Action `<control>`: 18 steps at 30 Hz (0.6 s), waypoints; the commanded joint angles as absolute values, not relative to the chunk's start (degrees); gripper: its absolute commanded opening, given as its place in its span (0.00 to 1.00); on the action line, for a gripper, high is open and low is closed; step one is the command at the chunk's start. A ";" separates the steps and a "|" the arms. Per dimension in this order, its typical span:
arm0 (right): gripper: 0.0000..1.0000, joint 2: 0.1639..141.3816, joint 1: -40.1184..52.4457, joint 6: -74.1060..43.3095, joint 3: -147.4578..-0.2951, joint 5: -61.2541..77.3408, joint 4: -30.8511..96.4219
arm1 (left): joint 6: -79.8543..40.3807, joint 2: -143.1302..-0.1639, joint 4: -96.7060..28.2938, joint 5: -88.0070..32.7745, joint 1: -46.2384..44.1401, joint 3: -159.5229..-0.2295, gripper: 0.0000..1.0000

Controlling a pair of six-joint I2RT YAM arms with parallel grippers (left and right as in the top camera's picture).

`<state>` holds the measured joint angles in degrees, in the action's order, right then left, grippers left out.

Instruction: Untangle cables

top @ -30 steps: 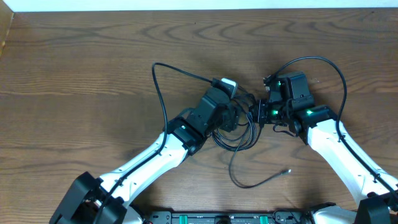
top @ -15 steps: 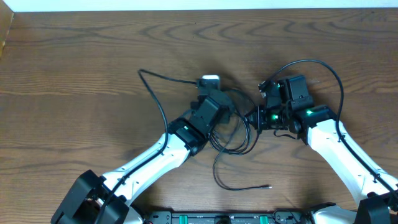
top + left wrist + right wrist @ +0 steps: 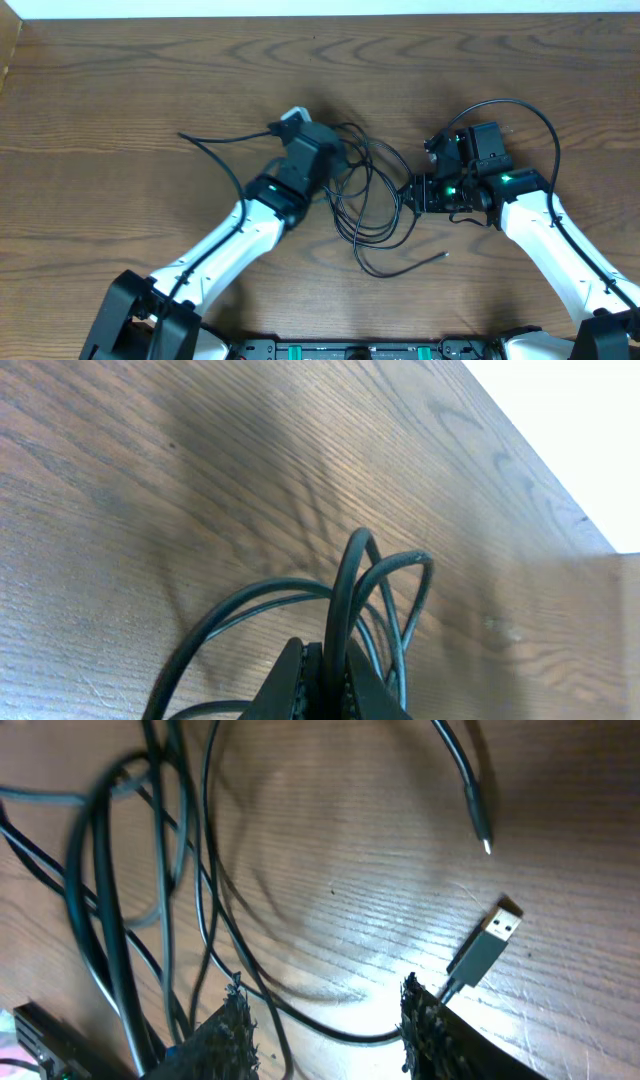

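Observation:
A loose tangle of thin black cables (image 3: 368,195) hangs partly raised over the wooden table between my two arms. One free end with a small plug (image 3: 443,256) trails toward the front. My left gripper (image 3: 343,172) is at the tangle's left side, shut on one black cable (image 3: 345,610) that arches up out of its jaws (image 3: 327,678). My right gripper (image 3: 407,194) is at the tangle's right edge, low over the table. Its fingers (image 3: 232,1025) stand apart and open (image 3: 325,1025), and a cable strand (image 3: 340,1035) lies on the wood between them, ungripped. A USB plug (image 3: 495,935) rests beside the right finger.
Thicker black leads loop off each arm, the right one (image 3: 545,125) arching behind its wrist and the left one (image 3: 215,150) trailing out to the left. The table's back edge (image 3: 320,14) meets a white wall. A second plug tip (image 3: 480,820) lies ahead of the right gripper.
My left gripper has shut on a cable and pulled it left, stretching the tangle out. My right gripper has opened and let go. The free cable end has shifted across the front.

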<state>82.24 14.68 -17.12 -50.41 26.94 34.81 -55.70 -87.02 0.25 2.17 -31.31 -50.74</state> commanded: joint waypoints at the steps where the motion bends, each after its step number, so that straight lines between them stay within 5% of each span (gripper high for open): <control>1: 0.46 81.03 14.68 -16.69 -50.35 23.44 35.86 | -56.77 -87.11 1.83 -8.27 -26.94 -51.13 0.08; 10: 0.54 80.99 14.48 -19.90 -50.37 8.49 38.13 | -38.59 -87.11 24.21 -48.53 -20.29 -51.13 0.08; 18: 0.57 79.48 11.64 -19.59 -50.74 17.80 34.41 | -32.42 -87.11 27.27 -62.28 -20.27 -51.13 0.08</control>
